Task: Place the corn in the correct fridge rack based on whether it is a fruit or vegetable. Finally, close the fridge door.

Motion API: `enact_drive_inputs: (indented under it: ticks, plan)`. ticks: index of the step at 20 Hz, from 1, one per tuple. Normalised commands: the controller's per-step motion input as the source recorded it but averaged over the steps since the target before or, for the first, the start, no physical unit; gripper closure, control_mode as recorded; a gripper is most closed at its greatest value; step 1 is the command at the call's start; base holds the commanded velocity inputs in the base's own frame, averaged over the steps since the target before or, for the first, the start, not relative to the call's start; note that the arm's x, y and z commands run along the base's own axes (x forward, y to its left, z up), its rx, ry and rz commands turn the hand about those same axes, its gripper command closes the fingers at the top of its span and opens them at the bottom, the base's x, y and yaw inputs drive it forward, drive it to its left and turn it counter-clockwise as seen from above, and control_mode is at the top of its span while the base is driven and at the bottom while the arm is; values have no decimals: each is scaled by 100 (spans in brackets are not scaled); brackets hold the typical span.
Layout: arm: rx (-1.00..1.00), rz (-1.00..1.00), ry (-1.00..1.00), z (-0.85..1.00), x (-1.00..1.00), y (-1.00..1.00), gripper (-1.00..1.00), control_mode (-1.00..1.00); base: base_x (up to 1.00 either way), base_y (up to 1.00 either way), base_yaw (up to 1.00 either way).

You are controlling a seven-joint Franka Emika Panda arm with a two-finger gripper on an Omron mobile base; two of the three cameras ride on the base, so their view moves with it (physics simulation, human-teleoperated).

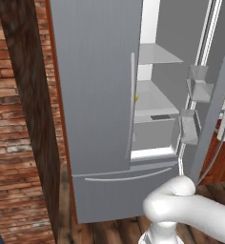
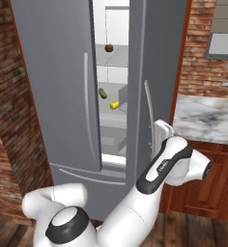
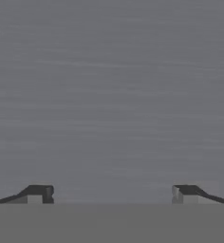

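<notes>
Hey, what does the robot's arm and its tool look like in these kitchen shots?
The arm is made of glossy white, rounded segments with dark grey to black joint bands; one dark band carries small pale lettering too small to read. A round dark-rimmed cap sits on its base joint. The tool shows as two small dark, blocky fingertips, set far apart. No cables show on the arm.

A dark green cucumber [image 2: 102, 93] lies below a brown round item [image 2: 108, 48].
</notes>
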Motion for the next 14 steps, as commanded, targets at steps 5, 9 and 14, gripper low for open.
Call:
enact_drive_inputs:
  ticks: [5, 9, 14]
  plan:
    - [-2, 7, -6, 10, 26, 63, -100, -100, 0, 0, 0]
    - [0, 2, -3, 8, 45, 54, -100, -100, 0, 0, 0]
    - [0, 0, -5, 14, 50, 48, -100, -100, 0, 0, 0]
